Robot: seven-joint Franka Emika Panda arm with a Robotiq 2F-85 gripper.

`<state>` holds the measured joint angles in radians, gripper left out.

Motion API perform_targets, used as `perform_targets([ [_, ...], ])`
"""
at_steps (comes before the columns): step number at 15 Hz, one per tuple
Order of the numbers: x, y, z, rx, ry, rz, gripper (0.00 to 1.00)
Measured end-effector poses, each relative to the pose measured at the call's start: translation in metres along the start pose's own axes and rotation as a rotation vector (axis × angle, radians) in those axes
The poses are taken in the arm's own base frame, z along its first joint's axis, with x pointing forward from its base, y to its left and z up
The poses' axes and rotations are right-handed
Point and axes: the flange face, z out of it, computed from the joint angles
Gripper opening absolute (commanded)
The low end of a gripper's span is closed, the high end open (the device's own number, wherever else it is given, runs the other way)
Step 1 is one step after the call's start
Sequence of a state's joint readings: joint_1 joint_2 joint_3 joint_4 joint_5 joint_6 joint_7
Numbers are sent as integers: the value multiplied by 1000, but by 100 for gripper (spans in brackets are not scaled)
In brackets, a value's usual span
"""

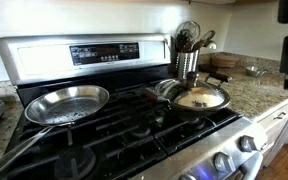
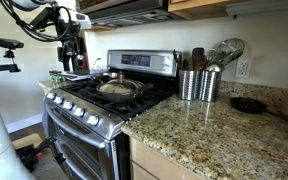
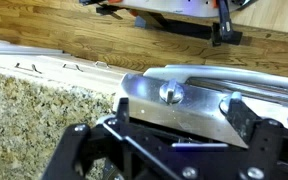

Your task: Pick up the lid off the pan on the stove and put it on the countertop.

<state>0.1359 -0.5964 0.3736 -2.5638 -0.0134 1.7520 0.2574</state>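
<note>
Claw (image 2: 72,62) released, empty (hanging well apart); risk: round metal-rimmed glass lid (image 1: 199,97) slips and shatters if pinched off-centre.

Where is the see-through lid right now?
The lid sits on the dark pan on the right side of the stove in an exterior view, in front of the utensil holder, right of the silver skillet.

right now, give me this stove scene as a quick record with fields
lid: glass lid, sitting on the pan
pan: dark pan, on the stove
other cookware: silver skillet, uncovered, on the neighbouring burner
end effector: raised beside the stove, apart from the lid; open or shut unclear
countertop: granite, holds utensil canisters and a second dark pan
</note>
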Motion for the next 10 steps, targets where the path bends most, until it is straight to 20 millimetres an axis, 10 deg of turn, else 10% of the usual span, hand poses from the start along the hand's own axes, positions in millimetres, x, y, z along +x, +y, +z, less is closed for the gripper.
perform_targets([
  [10, 14, 6, -2, -1, 71, -1, 100],
])
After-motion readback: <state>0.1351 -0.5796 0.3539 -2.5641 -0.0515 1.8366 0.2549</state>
